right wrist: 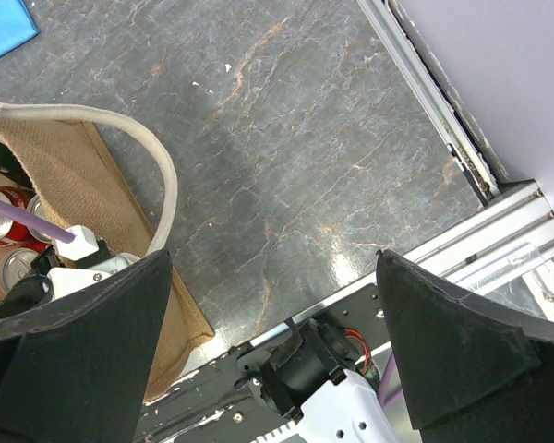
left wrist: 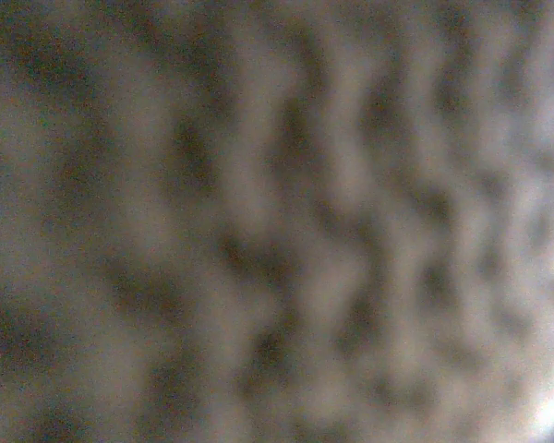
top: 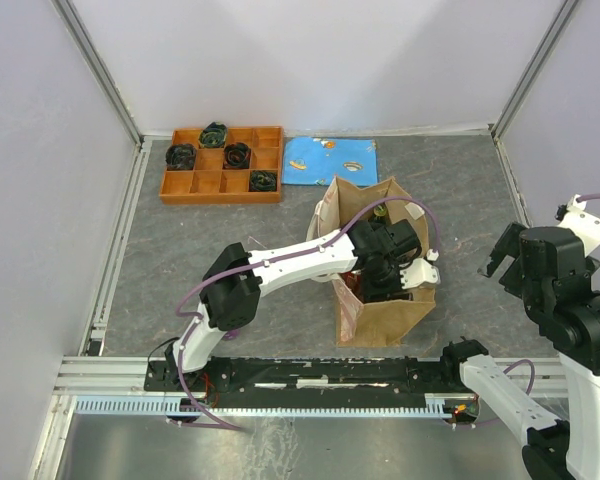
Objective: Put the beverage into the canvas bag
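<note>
Three red cans [right wrist: 18, 268] with silver tops are seen inside the canvas bag [top: 385, 322], low against its wall in the right wrist view. Which of them is the beverage of the task cannot be told. Their tops are turned up toward that camera, so they are judged to stand upright, long axis vertical, tops toward the bag's mouth. The bag itself is stood upright on the grey surface [right wrist: 286, 138], mouth upward.

The left claw [top: 382, 278] is sunk into the bag's mouth, its fingertips hidden from above. Its own camera is filled with blurred tan weave, so the lens is judged to lie close against fabric. Whether this claw is spread or pinching a can cannot be told. The right claw [right wrist: 272, 268] is spread wide and nothing is held in it; it is kept over bare surface, beside the bag and apart from it.

Trouble is judged likeliest on the way out. With fabric so close to the left claw, the wall could be caught and the unbraced bag dragged or tipped. The purple cable [top: 405, 203] is looped over the mouth near an off-white strap handle [right wrist: 162, 180], where it could be snagged. A can let go off-centre could be toppled against the others.
</note>
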